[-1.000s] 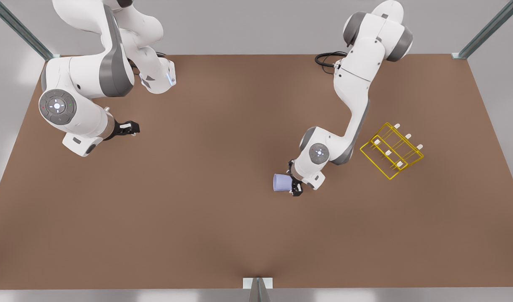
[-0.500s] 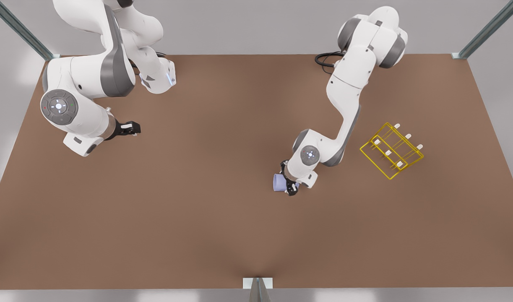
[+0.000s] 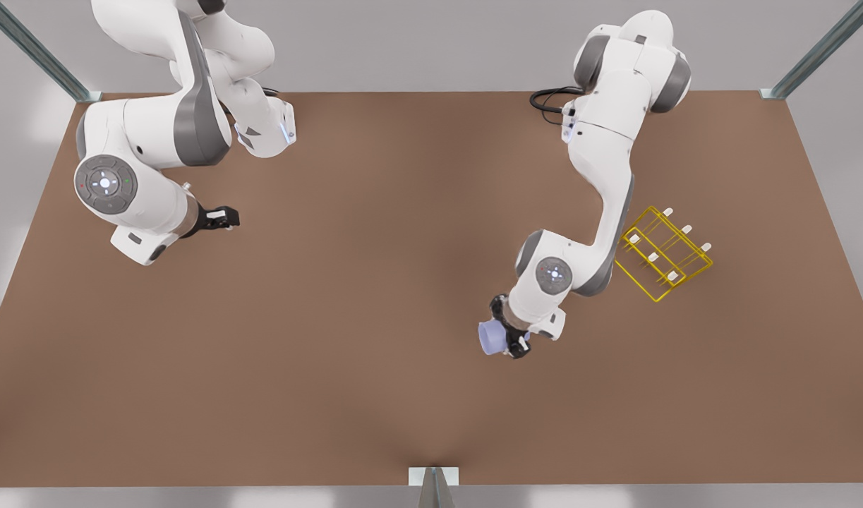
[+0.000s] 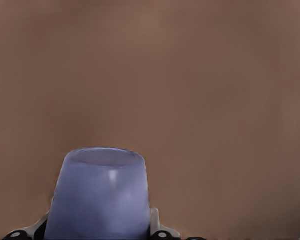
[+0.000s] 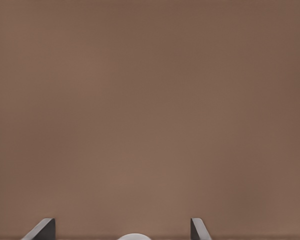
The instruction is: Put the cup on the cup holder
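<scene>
Gripping cup [image 3: 489, 337] sideways, left gripper [image 3: 509, 339] jaws clamped on its wall, for carry to holder [image 3: 667, 257]. Right gripper [image 3: 219, 217] waits, jaws apart, nothing between.

No readable text, label, brand, number or sign stands on anything here, arms and table alike.

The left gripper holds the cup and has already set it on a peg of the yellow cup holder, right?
Not yet. The left gripper does grip the cup, but the front view shows it held over bare table, apart from the cup holder. The right gripper waits, open.
</scene>
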Motion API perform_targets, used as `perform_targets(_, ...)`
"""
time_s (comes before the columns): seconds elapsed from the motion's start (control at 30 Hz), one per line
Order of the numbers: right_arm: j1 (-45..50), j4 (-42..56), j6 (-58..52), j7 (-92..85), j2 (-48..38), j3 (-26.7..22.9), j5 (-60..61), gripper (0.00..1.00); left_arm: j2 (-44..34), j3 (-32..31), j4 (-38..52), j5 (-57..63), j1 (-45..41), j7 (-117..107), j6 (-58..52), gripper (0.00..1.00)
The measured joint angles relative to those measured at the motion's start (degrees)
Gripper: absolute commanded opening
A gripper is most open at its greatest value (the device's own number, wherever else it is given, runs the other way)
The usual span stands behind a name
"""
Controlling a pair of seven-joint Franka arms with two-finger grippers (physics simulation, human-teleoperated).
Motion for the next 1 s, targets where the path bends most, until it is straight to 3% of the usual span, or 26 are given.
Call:
perform_targets(0.03, -0.01, 0.03, 0.00, 0.02, 0.09, 0.02, 0.02, 1.00, -0.12, 1.46, 2.40, 2.28, -0.26, -0.13, -3.89, 0.72)
perform_targets(0.07, 0.00, 0.04, 0.02, 0.04, 0.13, 0.04, 0.03, 1.00, -0.54, 7.28, 3.71, 5.10, -4.19, -0.26, -7.60, 0.72)
perform_targets(0.13, 0.02, 0.05, 0.05, 0.08, 0.17, 0.05, 0.06, 1.00, -0.42, 26.36, 2.78, 9.21, -18.17, 0.11, -14.20, 0.72)
perform_targets(0.23, 0.00, 0.05, 0.07, 0.10, 0.18, 0.06, 0.08, 1.00, 6.09, 53.60, -2.45, 13.41, -38.32, 1.88, -21.08, 0.72)
perform_targets(0.33, 0.00, 0.05, 0.09, 0.11, 0.19, 0.01, 0.08, 1.00, 14.45, 65.52, -14.89, 22.78, -50.57, 4.08, -25.26, 0.72)
perform_targets(0.5, -0.15, 0.04, 0.14, 0.14, 0.18, -0.01, 0.02, 1.00, 21.23, 69.12, -29.24, 37.72, -57.02, 7.00, -27.19, 0.72)
perform_targets(0.83, -0.17, 0.03, 0.30, 0.19, 0.26, 0.00, 0.04, 1.00, 19.22, 65.81, -35.90, 43.91, -56.56, 15.99, -23.46, 0.72)
perform_targets(1.0, -0.13, -0.11, 0.37, 0.20, 0.43, 0.01, 0.05, 1.00, 19.06, 64.56, -36.76, 44.85, -52.39, 19.23, -22.73, 0.73)
